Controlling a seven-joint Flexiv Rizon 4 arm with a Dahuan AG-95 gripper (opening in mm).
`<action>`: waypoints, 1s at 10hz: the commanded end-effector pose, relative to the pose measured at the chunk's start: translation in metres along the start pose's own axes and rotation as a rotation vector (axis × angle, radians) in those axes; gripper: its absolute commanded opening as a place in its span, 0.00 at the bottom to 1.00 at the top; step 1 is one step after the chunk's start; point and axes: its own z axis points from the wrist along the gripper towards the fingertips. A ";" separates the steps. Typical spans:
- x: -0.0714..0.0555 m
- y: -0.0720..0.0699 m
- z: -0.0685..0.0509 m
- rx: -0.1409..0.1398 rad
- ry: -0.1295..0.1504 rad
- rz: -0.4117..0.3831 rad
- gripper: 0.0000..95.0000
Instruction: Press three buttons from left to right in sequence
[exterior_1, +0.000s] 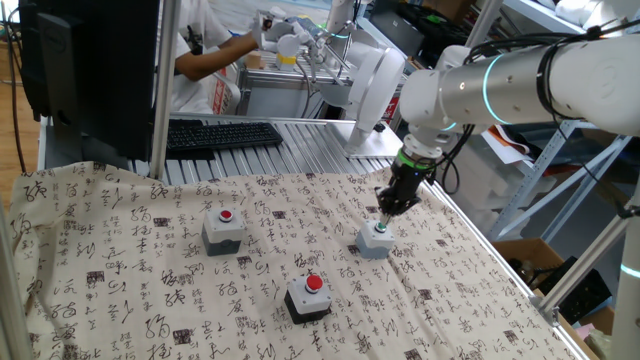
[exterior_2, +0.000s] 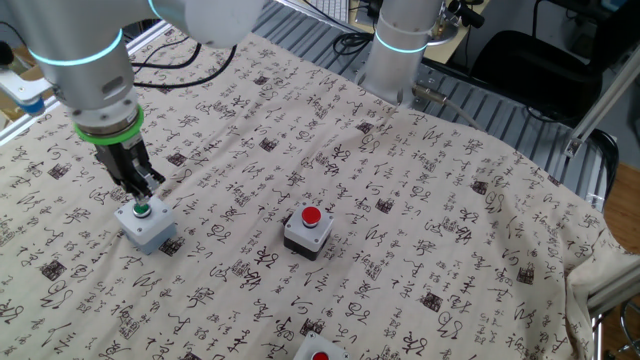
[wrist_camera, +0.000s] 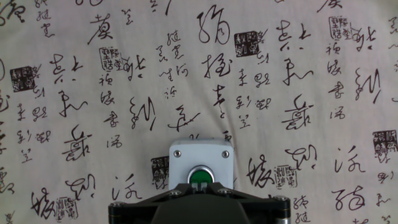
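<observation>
Three button boxes sit on the calligraphy-print cloth (exterior_1: 150, 300). In one fixed view the grey box with the small red button (exterior_1: 224, 228) is at the left. The black-and-white box with the red dome (exterior_1: 309, 296) is front centre. The light grey box with the green button (exterior_1: 376, 238) is at the right. My gripper (exterior_1: 383, 215) points down onto the green button, with its fingertips together at the button's top. The hand view shows the green button (wrist_camera: 200, 176) right at the shut tips. The other fixed view shows the gripper (exterior_2: 140, 200) on the green box (exterior_2: 147, 224).
The other fixed view shows the two red-button boxes, one (exterior_2: 305, 230) mid-cloth and one (exterior_2: 320, 352) at the bottom edge. A keyboard (exterior_1: 220, 134) lies behind the cloth. The robot base (exterior_2: 400, 45) stands at the back. A person works behind the table (exterior_1: 205, 50).
</observation>
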 end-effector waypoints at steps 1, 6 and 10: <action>0.000 0.002 -0.006 0.003 0.003 0.003 0.00; 0.012 0.020 -0.026 -0.002 0.007 0.027 0.00; 0.037 0.043 -0.035 -0.005 0.003 0.078 0.00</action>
